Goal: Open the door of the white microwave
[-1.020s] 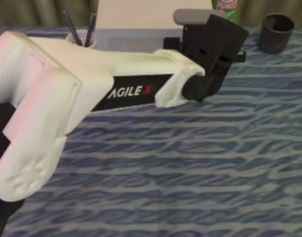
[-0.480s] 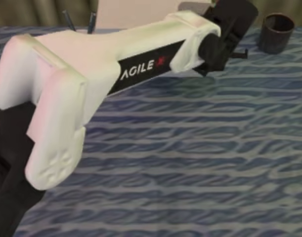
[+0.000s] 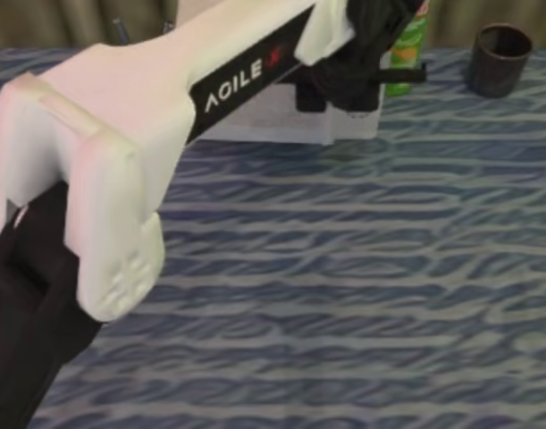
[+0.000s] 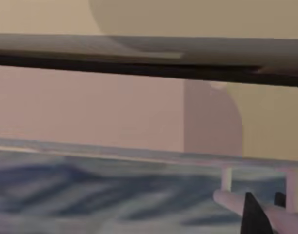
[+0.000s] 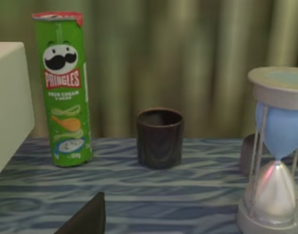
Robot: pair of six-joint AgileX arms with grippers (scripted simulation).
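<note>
Left arm (image 3: pixel 165 98) link: we read "AGILE X" in white on a black strip, final X in red.
Green can (image 5: pixel 66 87): we read "PRINGLES" under the moustached face logo; it stands just left of the dark cup (image 5: pixel 159 138).
Can's small print: we see a line under the brand, too small to read.
Elsewhere: no legible text.

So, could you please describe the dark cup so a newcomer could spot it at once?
Start at the white microwave at the table's back. To its right stands a green Pringles can, and the dark cup sits just beyond it. It is short, open-topped and dark brown.
</note>
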